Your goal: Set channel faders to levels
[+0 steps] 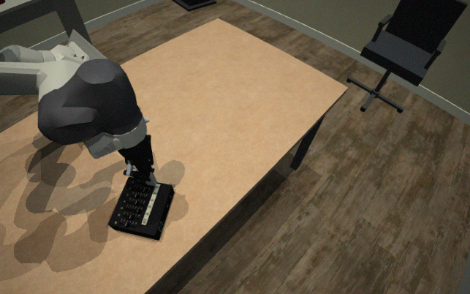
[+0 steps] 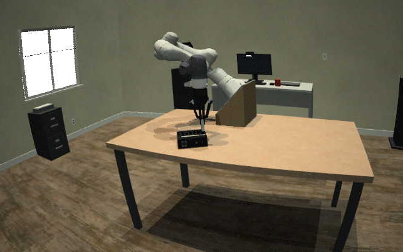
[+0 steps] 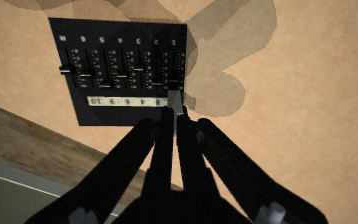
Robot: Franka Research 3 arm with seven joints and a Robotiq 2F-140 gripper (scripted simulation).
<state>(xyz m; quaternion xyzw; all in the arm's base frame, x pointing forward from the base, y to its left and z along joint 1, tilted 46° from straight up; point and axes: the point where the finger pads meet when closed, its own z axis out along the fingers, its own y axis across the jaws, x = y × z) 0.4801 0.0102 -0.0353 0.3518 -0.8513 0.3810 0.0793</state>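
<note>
The black lighting desk [image 1: 142, 208] stands flat on the table near its front edge; it also shows in the exterior view [image 2: 192, 138] and in the wrist view [image 3: 122, 70]. Its row of faders [image 3: 120, 70] has caps at different heights, and a white tape strip [image 3: 127, 101] carries the numbers. The master fader [image 3: 65, 69] is at the far left in the wrist view. My gripper [image 3: 173, 100] is shut, with nothing between the fingers. Its tips sit over the right end of the tape, just below the rightmost fader cap [image 3: 176, 80]. It also shows in the top view [image 1: 151, 180].
A brown wedge-shaped box [image 2: 237, 106] stands on the table behind the desk. The table's front edge [image 3: 40, 145] runs close to the desk. An office chair [image 1: 405, 47] stands on the floor beyond the table.
</note>
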